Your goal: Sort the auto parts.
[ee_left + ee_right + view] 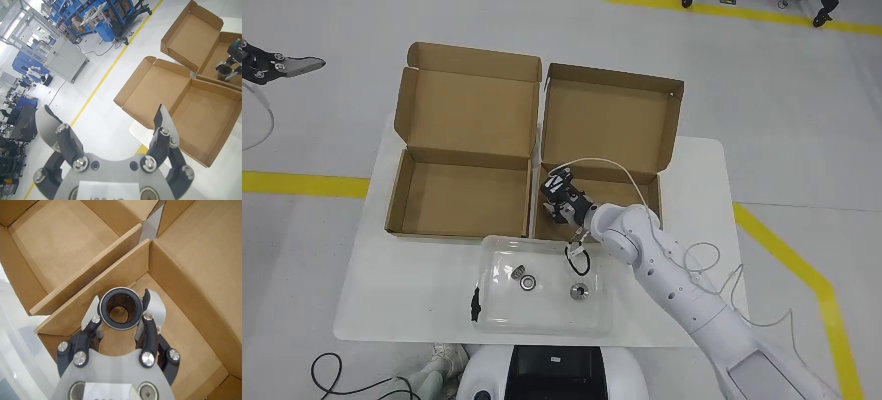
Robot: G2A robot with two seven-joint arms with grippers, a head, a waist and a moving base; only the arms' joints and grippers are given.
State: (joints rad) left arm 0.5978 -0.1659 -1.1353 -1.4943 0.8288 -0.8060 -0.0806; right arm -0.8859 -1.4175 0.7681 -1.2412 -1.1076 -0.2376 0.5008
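white label on left gripper, print cut off, unreadable, second label on right gripper, likewise

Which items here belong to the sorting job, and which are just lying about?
Job: cylindrical bearing in the right tool, over the right box; left box; clear tray with small bearing, round metal part.
Lying about: floor cable; yellow floor tape; left tool, open, off the table.
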